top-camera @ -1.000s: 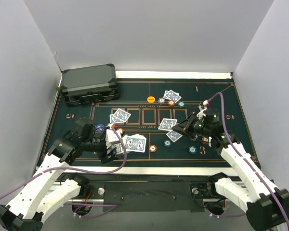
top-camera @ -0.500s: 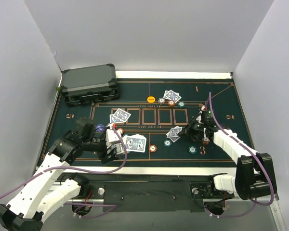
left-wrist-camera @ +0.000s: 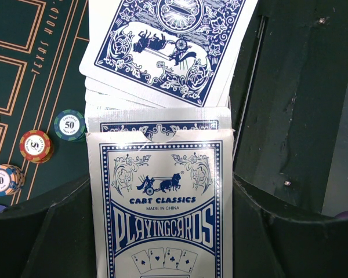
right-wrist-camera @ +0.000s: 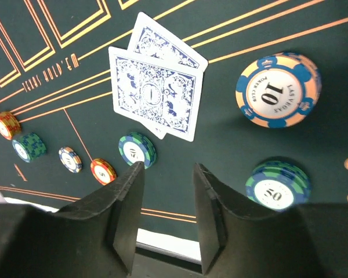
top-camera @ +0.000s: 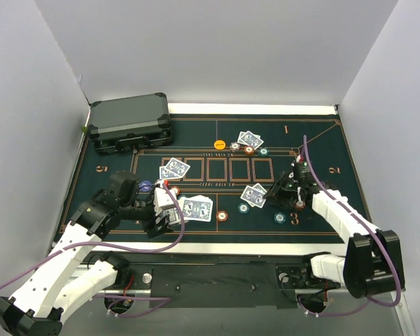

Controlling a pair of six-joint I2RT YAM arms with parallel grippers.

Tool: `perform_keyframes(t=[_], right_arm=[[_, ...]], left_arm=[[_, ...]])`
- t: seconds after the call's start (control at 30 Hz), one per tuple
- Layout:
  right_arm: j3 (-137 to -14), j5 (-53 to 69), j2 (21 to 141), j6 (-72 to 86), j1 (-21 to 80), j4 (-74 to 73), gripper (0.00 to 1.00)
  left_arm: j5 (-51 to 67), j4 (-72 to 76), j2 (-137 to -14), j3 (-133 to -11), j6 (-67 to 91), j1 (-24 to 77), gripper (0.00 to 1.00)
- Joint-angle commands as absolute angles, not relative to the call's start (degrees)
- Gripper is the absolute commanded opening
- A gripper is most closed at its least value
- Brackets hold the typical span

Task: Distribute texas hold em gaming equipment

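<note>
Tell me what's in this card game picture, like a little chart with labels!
left gripper: shut on the playing-card box
box top: blue-backed cards stick out, fanned
right gripper: open, empty, over the green mat
just ahead of it: two face-down cards, overlapping
chips beside them: 10 chip, 50 chip
far left corner: dark grey case, closed

Left white-shelled jointed arm [top-camera: 68, 243], right white-shelled jointed arm [top-camera: 339, 218]: black joint housings, purple cables [top-camera: 126, 246] (one apiece), matte black angular fingers [right-wrist-camera: 126, 214].
</note>
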State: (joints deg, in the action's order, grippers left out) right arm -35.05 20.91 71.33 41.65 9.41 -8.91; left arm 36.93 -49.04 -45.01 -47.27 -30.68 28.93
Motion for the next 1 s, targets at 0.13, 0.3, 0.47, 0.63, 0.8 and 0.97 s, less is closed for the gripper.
perform_keyframes(t=[0.13,0.3,0.47,0.63,0.8,0.97], right_arm=[[-44.7,13.3,59.7,40.4,12.2,-20.6,0.54],[-48.5,17.6,52.9,46.3,21.9,-19.5,0.76],[-48.3,19.3,51.2,55.1,35.7,-8.8,0.91],[-47.5,15.8,54.3,60.6,48.1,2.0,0.93],[-50.1,13.0,60.7,60.5,55.0,3.9,0.93],[-50.0,12.0,65.6,62.0,57.8,7.1,0.87]], left_arm=[[38.8,-46.4,-44.9,-48.7,-30.6,29.1,0.00],[38.7,-46.3,-45.1,-48.7,-30.5,29.1,0.00],[38.9,-45.9,-45.4,-48.8,-30.3,29.1,0.00],[38.9,-45.6,-45.6,-49.0,-30.1,29.1,0.00],[38.8,-45.5,-45.6,-49.2,-30.0,29.1,0.00],[38.8,-45.5,-45.2,-49.0,-29.8,29.0,0.00]])
